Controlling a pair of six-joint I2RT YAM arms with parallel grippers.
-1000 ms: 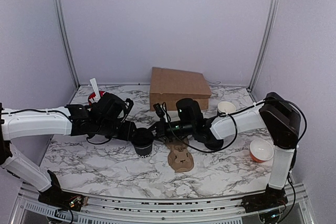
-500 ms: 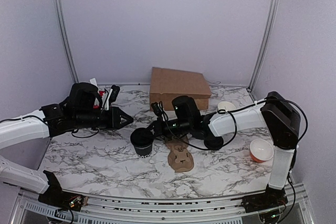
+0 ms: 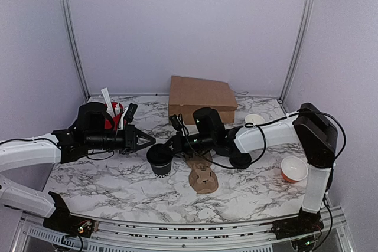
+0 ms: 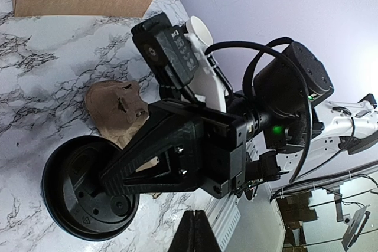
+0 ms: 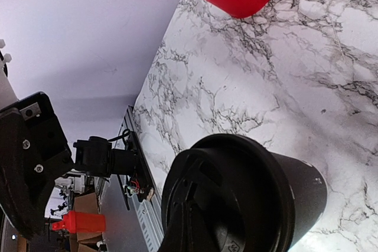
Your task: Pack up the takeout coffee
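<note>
On the marbled tabletop (image 3: pixel 106 181), the takeout coffee (image 3: pixel 160 159) is stood upright (lid uppermost), between both arms. The left end effector (image 3: pixel 146 140) is seen shut, empty, just beside it; the right end effector (image 3: pixel 169 143) cannot be judged.

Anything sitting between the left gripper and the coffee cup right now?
Nothing: in the top view only bare marble separates the left gripper from the takeout coffee, which stands upright and lidded.

The small black paper coffee cup (image 3: pixel 160 160) has a black plastic lid and small white print. The table top (image 3: pixel 118 181) is white marble with grey veins. The cardboard box (image 3: pixel 201 96) is plain brown. A small orange bowl (image 3: pixel 293 169) is white inside.
</note>
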